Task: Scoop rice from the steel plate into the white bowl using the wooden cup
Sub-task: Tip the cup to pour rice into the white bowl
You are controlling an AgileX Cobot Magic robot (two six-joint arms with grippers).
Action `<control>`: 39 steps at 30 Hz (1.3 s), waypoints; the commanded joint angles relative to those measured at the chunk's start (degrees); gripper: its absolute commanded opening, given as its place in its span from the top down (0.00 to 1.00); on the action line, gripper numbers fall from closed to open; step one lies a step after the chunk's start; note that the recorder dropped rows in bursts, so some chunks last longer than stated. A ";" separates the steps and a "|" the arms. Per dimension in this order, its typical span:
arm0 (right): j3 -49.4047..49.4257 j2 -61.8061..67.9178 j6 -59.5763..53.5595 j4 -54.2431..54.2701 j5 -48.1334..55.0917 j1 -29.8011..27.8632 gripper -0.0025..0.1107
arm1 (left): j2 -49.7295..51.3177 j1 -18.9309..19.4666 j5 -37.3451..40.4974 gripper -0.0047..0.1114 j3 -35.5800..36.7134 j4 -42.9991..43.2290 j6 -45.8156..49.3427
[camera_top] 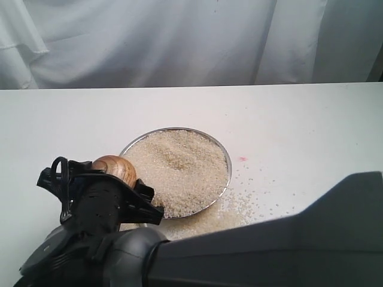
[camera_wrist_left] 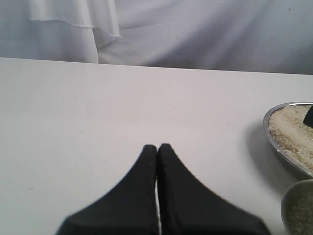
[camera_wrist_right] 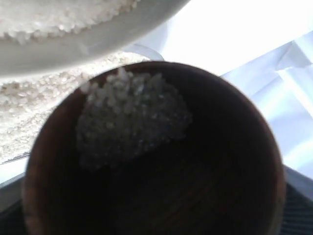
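Note:
The steel plate point(camera_top: 228, 162) sits mid-table, heaped with rice point(camera_top: 179, 167). My right gripper point(camera_top: 99, 188) reaches across to the plate's left side and is shut on the wooden cup point(camera_top: 115, 169). The right wrist view looks into the cup point(camera_wrist_right: 230, 161), which is tipped, with a clump of rice point(camera_wrist_right: 129, 117) lying against one side. The cup's mouth is close under the rim of the white bowl point(camera_wrist_right: 73, 49), which holds rice. My left gripper point(camera_wrist_left: 157, 147) is shut and empty over bare table, left of the plate point(camera_wrist_left: 274, 147) and the bowl point(camera_wrist_left: 298, 205). In the exterior view the arm hides the bowl.
Loose spilled grains point(camera_top: 236, 206) lie on the table by the plate's front right. A small pink mark point(camera_top: 242, 159) is on the tabletop to the right. White curtain point(camera_top: 179, 42) hangs behind the table's far edge. The right arm's dark link point(camera_top: 311, 239) fills the lower right.

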 commanded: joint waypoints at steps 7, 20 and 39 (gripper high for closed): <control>0.23 -0.73 0.62 -2.39 3.33 3.09 0.98 | -0.24 0.11 -0.76 0.96 0.28 -0.09 -0.03; 0.23 -0.73 0.18 -2.76 9.89 5.50 0.98 | -0.24 0.11 -0.76 0.96 0.28 -0.09 -0.03; 0.23 -0.73 -0.72 -12.61 13.95 6.82 0.98 | -0.24 0.11 -0.76 0.96 0.28 -0.09 -0.03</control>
